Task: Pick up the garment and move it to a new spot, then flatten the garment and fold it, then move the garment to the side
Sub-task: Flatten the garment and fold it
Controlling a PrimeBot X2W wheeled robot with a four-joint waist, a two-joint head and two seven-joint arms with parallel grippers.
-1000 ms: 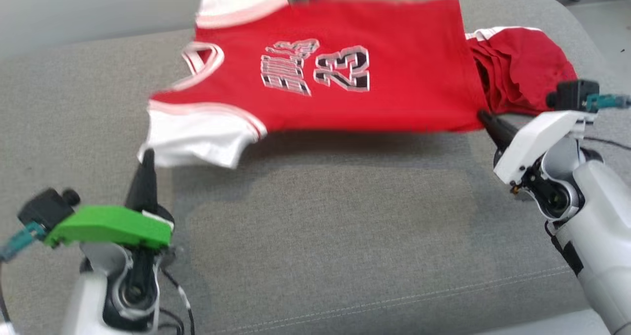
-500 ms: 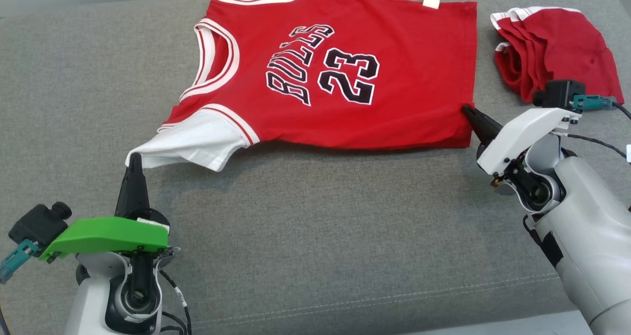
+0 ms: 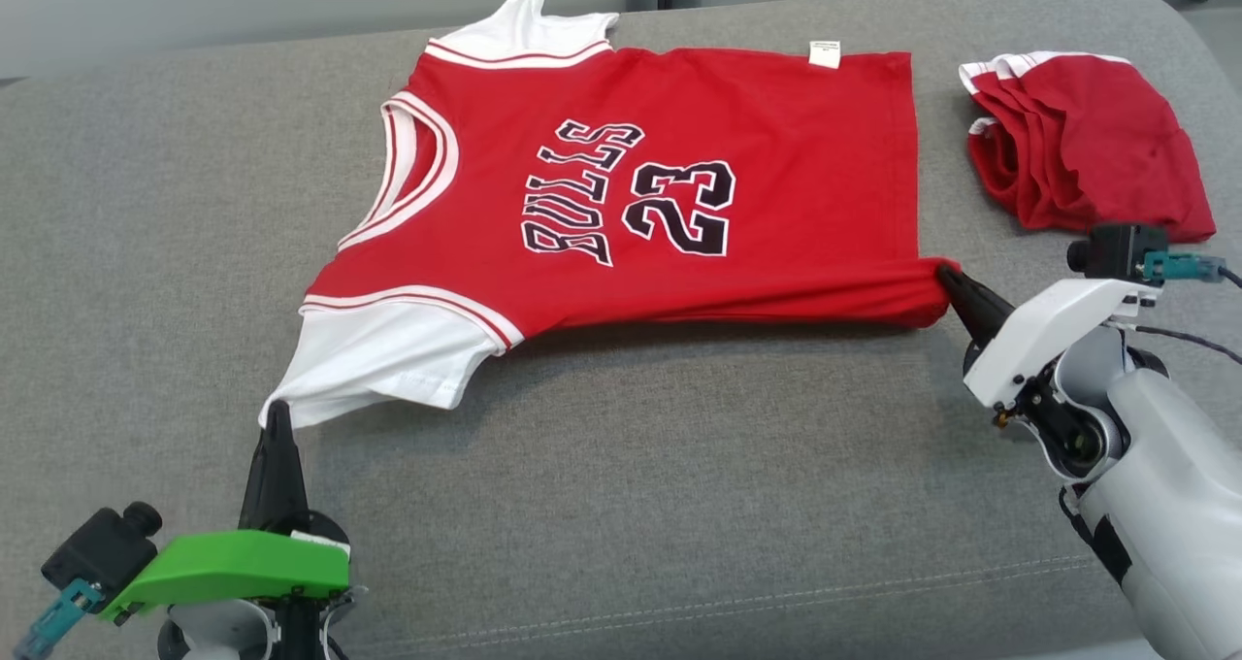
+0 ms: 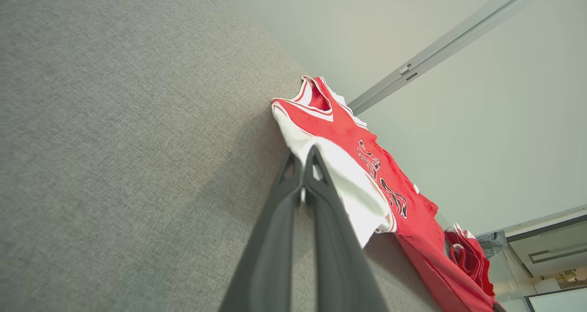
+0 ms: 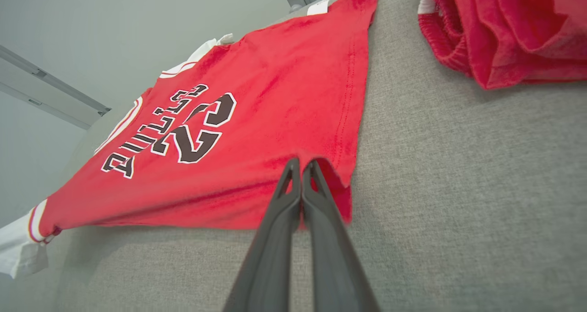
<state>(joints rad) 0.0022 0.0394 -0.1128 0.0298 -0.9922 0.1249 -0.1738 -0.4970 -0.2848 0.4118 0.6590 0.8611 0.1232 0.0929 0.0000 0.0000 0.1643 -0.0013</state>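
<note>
At the left, the left gripper (image 3: 277, 412) is seen closed on the white sleeve corner of the red jersey (image 3: 776, 184). The jersey is spread front-up on the grey cushion (image 3: 621, 485). "BULLS" and "23" can be read in black. A small white tag (image 3: 825, 53) is spotted, its print illegible. The near hem corner is clamped by the closed right gripper (image 3: 949, 277). Bunched red shorts (image 3: 1087, 146) are seen far right.

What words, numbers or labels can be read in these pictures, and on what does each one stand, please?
"BULLS": black letters edged in white, on the front of the red jersey.
"23": in the same style, just under that word on the jersey.
Print on the white tag at the jersey's hem: too small to read.
On the bundled red garment: no text visible.
</note>
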